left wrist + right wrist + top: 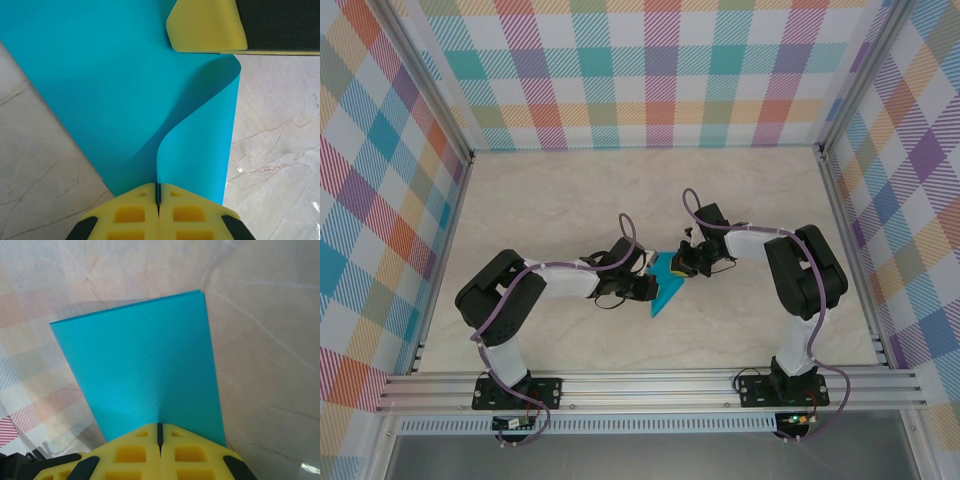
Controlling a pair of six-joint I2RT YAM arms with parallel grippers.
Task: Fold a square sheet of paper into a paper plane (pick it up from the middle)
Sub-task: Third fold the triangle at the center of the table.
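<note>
When the two arms met near the middle of the counter point(570, 200), each one had a pinch on the teal-blue sheet of paper point(667, 288). From overhead, the left gripper point(645, 287) sat at the paper's left side and the right gripper point(686, 264) at its upper right end. The sheet lay between them as a narrow pointed shape angled toward the near edge.

On the left wrist cam, the left gripper point(158, 200) was closed all the way. Its yellow fingers point(130, 215) were pressed together with only a thin seam showing, and the paper's point(100, 75) edge ran straight into that seam. One part of the sheet spread out flat to the left over the marble-look counter point(280, 150). Another part curved up in a soft bend toward a yellow finger of the right gripper point(205, 25) at the top of that view.

The right wrist cam told the same story. The right gripper point(160, 432) was fully closed too, with the paper point(145, 365) clamped at the seam and sticking out ahead as a flat panel. At the far corner you could just make out two layers sitting on top of each other, so it was doubled over there. I couldn't tell whether that far edge was touching the counter point(260, 340) or not.
</note>
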